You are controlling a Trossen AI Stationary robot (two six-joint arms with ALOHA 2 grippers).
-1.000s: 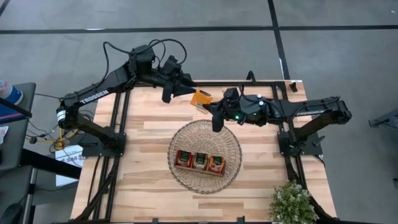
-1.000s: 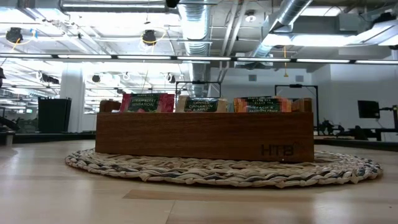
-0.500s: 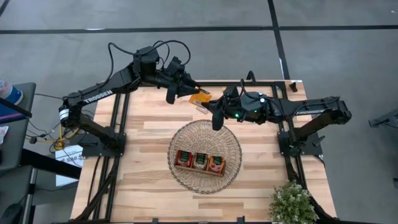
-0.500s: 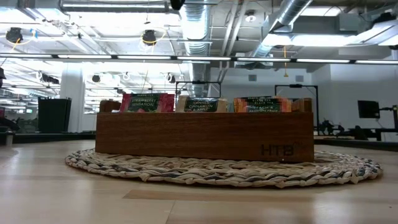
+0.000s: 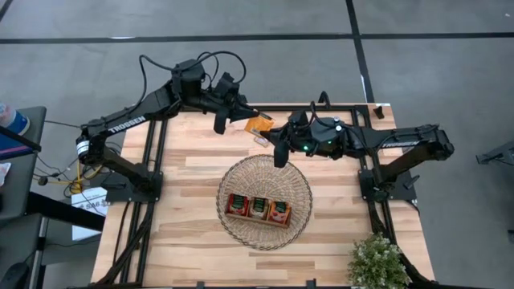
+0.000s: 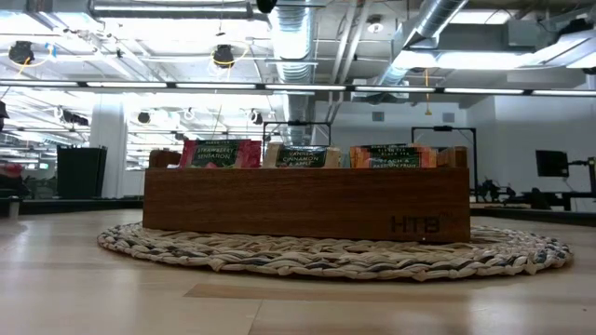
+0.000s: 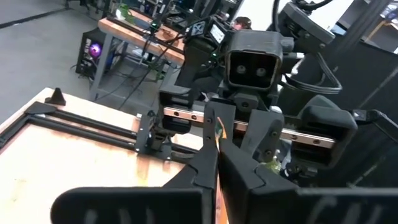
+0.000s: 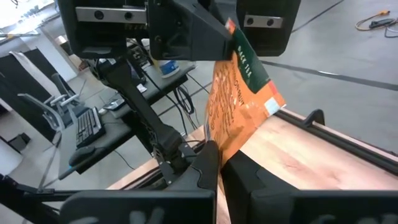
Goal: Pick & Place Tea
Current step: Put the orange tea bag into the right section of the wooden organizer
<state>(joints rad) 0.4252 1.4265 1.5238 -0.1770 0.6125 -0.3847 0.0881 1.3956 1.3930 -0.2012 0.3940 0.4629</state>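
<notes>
Beyond the wicker mat [image 5: 264,201], my left pincer [image 5: 243,120] and right pincer [image 5: 268,138] both clamp one orange tea sachet [image 5: 259,125] between them.

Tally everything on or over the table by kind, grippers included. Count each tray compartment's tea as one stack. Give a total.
Grippers: 2, left gripper and right gripper
Loose orange sachet: 1, clamped by both grippers
Tea stacks: 3, red stack, pale stack, orange stack
Wooden tray: 1
Wicker mat: 1
Plant: 1
Total: 9
</notes>
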